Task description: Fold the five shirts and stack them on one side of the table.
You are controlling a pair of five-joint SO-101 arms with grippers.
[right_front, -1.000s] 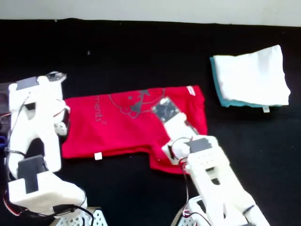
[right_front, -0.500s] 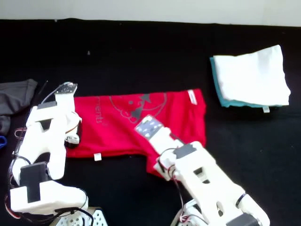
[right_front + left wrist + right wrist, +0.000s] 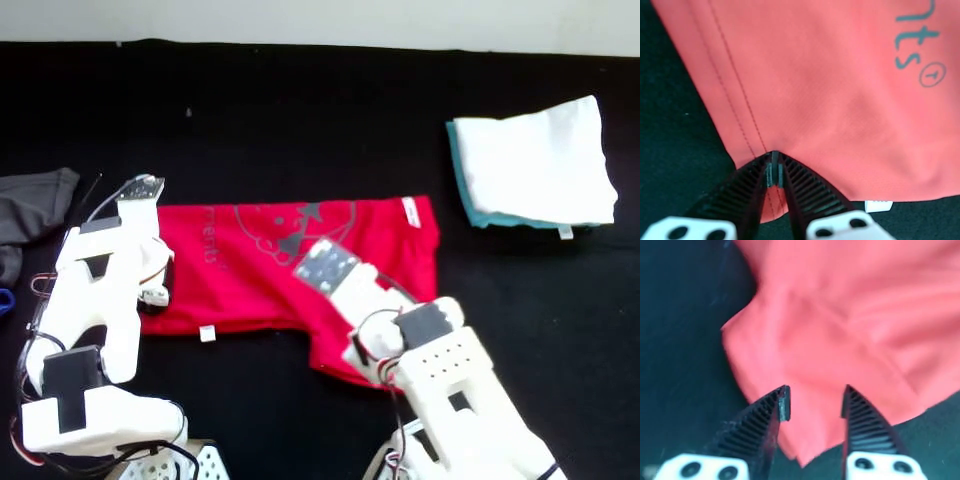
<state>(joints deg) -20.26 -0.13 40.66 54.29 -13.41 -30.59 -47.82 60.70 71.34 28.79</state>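
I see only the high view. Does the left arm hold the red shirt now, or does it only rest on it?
Observer: It holds it. In the left wrist view the left gripper is shut on the stitched hem of the red shirt.
Operator: And the right arm, does it grip too?
Observer: No. The right gripper is open, and its fingers stand apart over a rumpled corner of the red shirt.
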